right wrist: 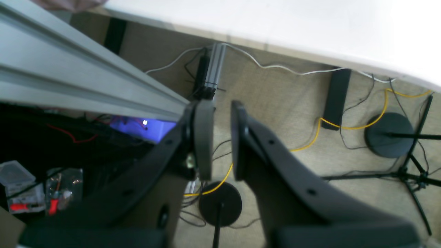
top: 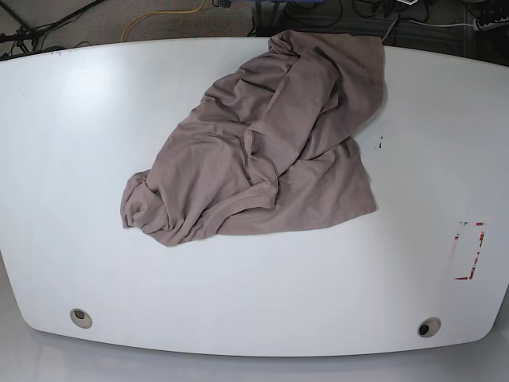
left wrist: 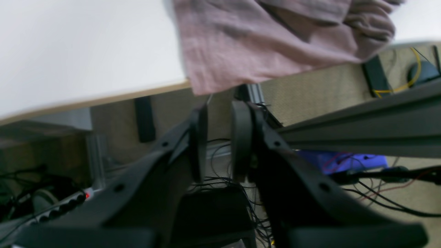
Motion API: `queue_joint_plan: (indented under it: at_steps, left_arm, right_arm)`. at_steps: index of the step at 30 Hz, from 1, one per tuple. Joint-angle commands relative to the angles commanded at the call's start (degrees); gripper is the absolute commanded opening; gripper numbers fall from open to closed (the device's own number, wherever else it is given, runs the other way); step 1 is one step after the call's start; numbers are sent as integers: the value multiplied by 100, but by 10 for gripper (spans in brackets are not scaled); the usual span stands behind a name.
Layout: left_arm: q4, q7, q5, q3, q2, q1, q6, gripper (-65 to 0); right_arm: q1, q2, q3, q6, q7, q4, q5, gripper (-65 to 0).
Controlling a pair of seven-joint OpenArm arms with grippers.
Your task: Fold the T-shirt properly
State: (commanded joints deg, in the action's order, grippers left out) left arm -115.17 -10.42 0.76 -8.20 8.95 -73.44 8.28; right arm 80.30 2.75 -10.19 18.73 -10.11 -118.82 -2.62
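Both our end effectors, left (left wrist: 219,144) and right (right wrist: 221,141), hold nothing, fingers slightly parted. The T-shirt (top: 215,151) lies bunched across the counter (top: 254,302); we judge folding unstarted, with spreading it flat next.

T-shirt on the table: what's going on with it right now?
Nothing is handling it at this moment. The T-shirt lies crumpled and unfolded in a loose diagonal heap on the white table, with part of it hanging over the edge nearest the robot. The left gripper and right gripper are both beyond that edge, over the floor, fingers a little apart with nothing between them. The job is to fold it properly; no neat fold shows.
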Motion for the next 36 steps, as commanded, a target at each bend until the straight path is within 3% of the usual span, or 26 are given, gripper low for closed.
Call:
queue_joint_plan:
  at_steps: [22,28,32,36]
  left_arm:
    - [489,182,134,-269,-359,1273,44,-553]
    - [550,260,126,-179,-375,1671,25,-493]
    - [592,319,142,-146,-360,1838,23,-384]
    - [589,311,150,-137,-344,1963,29,-331]
  right_arm:
    - [-1274,58,6,4,262,1064,32,-561]
    - [-1488,31,-16,0,471,951,24,-563]
    - [-1530,15,-23,-8,607,830,35,-566]
    - [-1591,10,-40,-7,671,772,37,-566]
